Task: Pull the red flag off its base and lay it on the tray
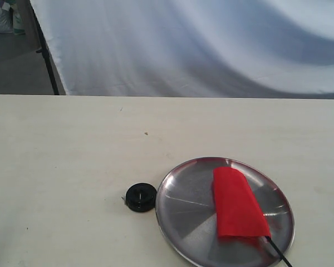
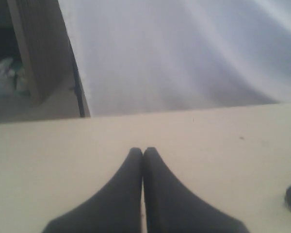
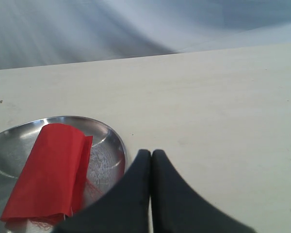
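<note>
In the exterior view I see the small red cloth flag (image 1: 238, 204) lying flat inside the large round shiny steel tray (image 1: 183, 208). Its thin black pole (image 1: 278, 253) pokes out over the near rim. The small round black plastic base (image 1: 141, 197) sits on the pale desk (image 1: 72, 156) just beside the tray's left edge, apart from the flag.

In the left wrist view, the left claw (image 2: 143, 151) is fully closed, tips pressed together with nothing between them, over bare desk. A dark blur at the picture's edge could be the base; I cannot tell. A white sheet (image 2: 184, 53) hangs behind the desk.

In the right wrist view, the right claw (image 3: 151, 153) is likewise closed and empty. It sits near the tray's rim and clear of the flag lying in it.
</note>
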Controlling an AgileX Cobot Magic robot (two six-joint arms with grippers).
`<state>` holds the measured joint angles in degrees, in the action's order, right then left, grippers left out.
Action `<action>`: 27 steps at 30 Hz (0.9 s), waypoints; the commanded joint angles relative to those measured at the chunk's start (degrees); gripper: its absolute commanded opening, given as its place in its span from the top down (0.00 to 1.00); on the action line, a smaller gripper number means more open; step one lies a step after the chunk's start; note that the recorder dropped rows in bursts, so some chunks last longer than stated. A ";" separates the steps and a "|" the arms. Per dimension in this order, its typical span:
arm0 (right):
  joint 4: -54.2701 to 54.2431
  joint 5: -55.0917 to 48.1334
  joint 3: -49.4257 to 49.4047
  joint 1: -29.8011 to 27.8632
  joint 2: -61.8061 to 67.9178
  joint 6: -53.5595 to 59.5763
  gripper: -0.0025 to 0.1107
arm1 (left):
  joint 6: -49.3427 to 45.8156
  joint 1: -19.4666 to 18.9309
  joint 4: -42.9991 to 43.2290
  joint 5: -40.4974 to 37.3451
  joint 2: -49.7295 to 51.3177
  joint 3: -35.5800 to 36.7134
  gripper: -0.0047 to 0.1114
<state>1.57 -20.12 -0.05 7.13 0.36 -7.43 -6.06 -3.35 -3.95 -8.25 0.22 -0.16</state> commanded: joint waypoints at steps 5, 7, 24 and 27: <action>0.43 0.33 0.05 -0.12 -0.36 0.10 0.98 | 0.31 -0.13 -1.01 -11.58 -0.22 0.16 0.96; 0.43 0.33 0.05 -0.12 -0.36 0.10 0.98 | 0.31 -0.13 -1.01 -11.58 -0.22 0.16 0.96; 0.43 0.33 0.05 -0.12 -0.36 0.10 0.98 | 0.30 -0.13 -0.89 -11.58 -0.22 0.16 0.96; 0.43 0.33 0.05 -0.12 -0.36 0.10 0.98 | 0.30 -0.13 -0.89 -11.58 -0.22 0.16 0.96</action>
<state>1.57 -20.12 -0.05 7.13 0.36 -7.43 -6.06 -3.35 -4.47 -19.72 0.22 -0.16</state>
